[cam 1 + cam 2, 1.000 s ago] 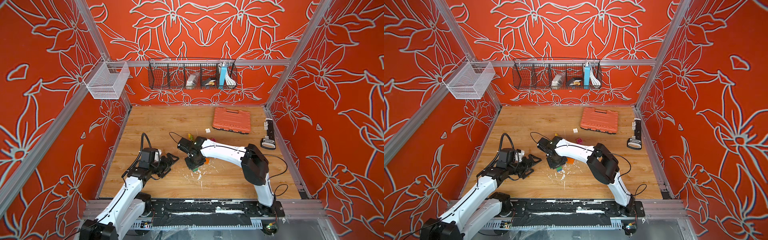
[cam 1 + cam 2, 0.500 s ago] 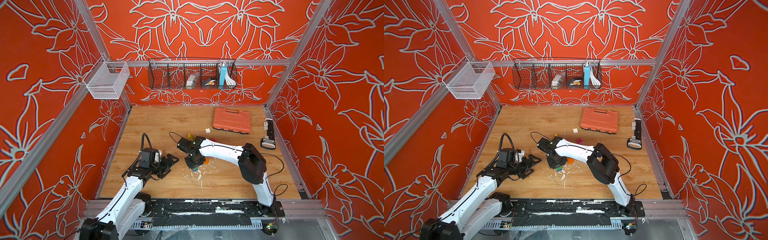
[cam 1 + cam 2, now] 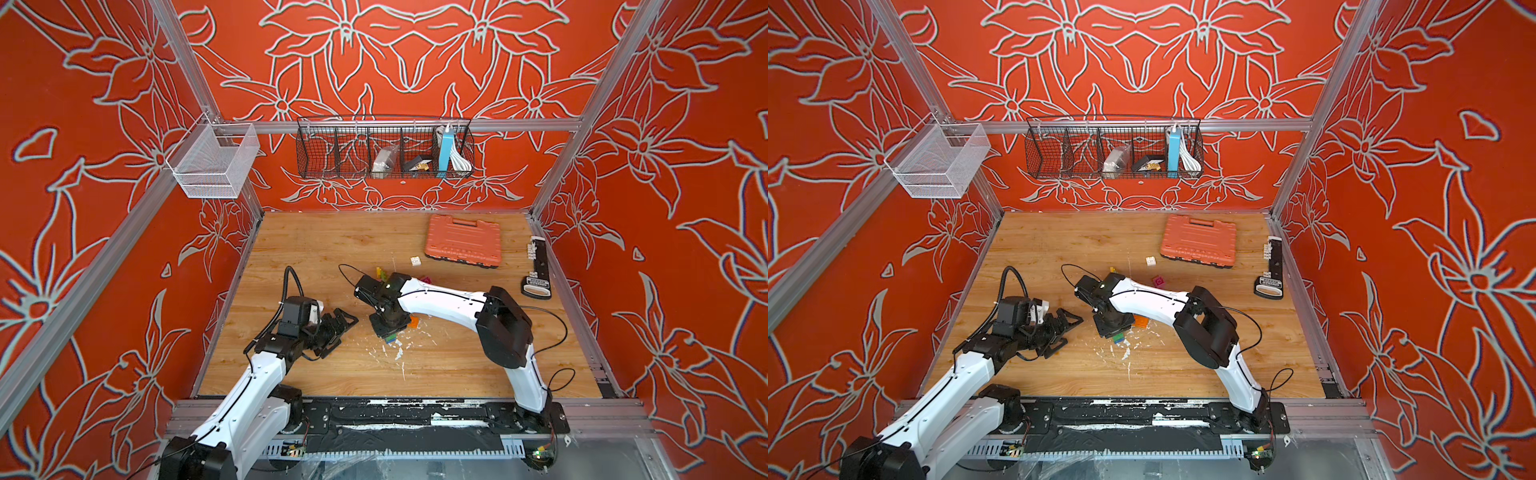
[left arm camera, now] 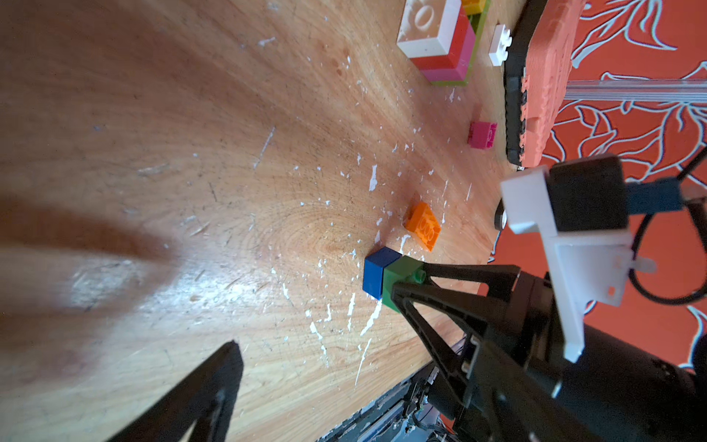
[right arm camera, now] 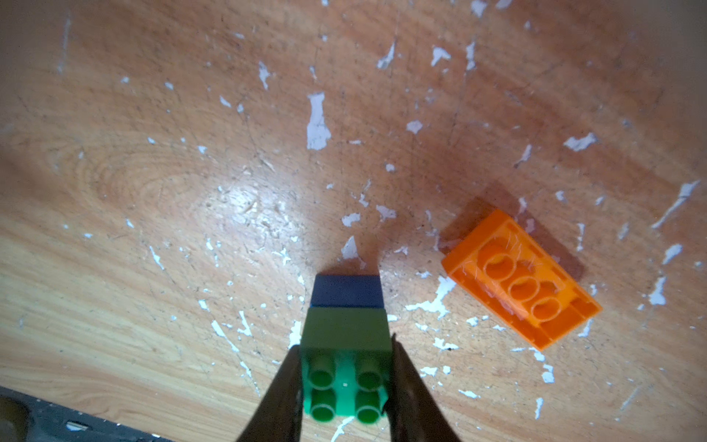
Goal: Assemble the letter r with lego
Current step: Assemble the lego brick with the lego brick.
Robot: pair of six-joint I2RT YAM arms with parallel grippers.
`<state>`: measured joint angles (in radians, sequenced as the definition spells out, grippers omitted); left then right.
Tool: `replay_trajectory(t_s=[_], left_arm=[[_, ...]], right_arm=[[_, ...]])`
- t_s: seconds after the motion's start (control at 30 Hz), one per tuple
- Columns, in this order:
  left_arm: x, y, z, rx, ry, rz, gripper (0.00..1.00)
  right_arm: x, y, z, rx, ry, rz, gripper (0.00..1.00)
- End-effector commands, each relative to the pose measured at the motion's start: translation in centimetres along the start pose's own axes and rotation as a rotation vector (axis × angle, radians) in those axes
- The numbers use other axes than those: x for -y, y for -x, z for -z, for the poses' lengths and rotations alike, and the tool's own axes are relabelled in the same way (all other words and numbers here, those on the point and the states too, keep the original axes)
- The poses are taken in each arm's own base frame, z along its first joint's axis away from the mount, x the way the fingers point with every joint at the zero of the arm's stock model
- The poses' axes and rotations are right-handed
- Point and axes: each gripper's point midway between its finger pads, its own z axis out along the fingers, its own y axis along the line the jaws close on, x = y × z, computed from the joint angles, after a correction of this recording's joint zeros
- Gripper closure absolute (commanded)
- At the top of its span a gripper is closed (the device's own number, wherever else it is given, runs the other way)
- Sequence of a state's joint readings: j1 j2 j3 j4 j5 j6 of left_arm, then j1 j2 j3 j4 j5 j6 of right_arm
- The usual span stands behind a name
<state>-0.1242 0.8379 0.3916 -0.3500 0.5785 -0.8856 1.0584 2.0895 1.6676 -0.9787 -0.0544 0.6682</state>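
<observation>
- The green brick [image 5: 346, 367], studs facing the right wrist camera, is joined to a blue brick [image 5: 347, 291] beneath it. The pair is near the middle of the desk [image 3: 332, 249], touching it or just above; which cannot be told.
- The right fingers [image 5: 283, 398] pinch the green brick across its two opposite flat sides.
- The bricks are probably light, rigid and slick. A square hold on the flat walls suits them, since a skewed squeeze could twist the pair or pop the stud joint.
- An orange brick [image 5: 520, 281] lies hollow side up just beside the pair, at two o'clock in both top views.
- The left fingers [image 4: 199, 398] stand spread and empty at nine o'clock.

Orange case [image 3: 463, 243], wire basket [image 3: 328, 156], maybe remote [image 3: 538, 270].
</observation>
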Motion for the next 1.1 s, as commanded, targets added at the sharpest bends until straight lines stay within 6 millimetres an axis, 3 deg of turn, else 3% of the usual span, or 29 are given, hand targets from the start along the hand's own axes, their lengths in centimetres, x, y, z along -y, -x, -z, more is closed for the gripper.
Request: replay_trajectory(t_s=[0.0, 0.47, 0.63, 0.7, 0.93, 1.07], left_arm=[[0.8, 0.4, 0.5, 0.014, -0.011, -0.023, 0.04], [0.9, 0.6, 1.0, 0.029, 0.006, -0.039, 0.04], [0.7, 0.5, 1.1, 0.034, 0.016, -0.038, 0.04], [0.9, 0.6, 1.2, 0.036, 0.013, -0.038, 0.03], [2.5, 1.1, 2.4, 0.061, -0.003, -0.058, 0.02], [2.8, 1.2, 2.5, 0.064, -0.009, -0.060, 0.02]], right_arm=[[1.5, -2.0, -2.9, -0.090, -0.054, -0.037, 1.00], [3.7, -6.8, -7.7, -0.208, -0.142, -0.030, 1.00], [3.9, -7.6, -8.3, -0.222, -0.161, -0.017, 1.00], [3.8, -7.0, -7.6, -0.197, -0.155, -0.009, 1.00], [2.0, -1.2, 0.0, 0.054, -0.099, 0.046, 1.00], [1.2, 1.3, 1.5, 0.113, -0.091, 0.059, 1.00]])
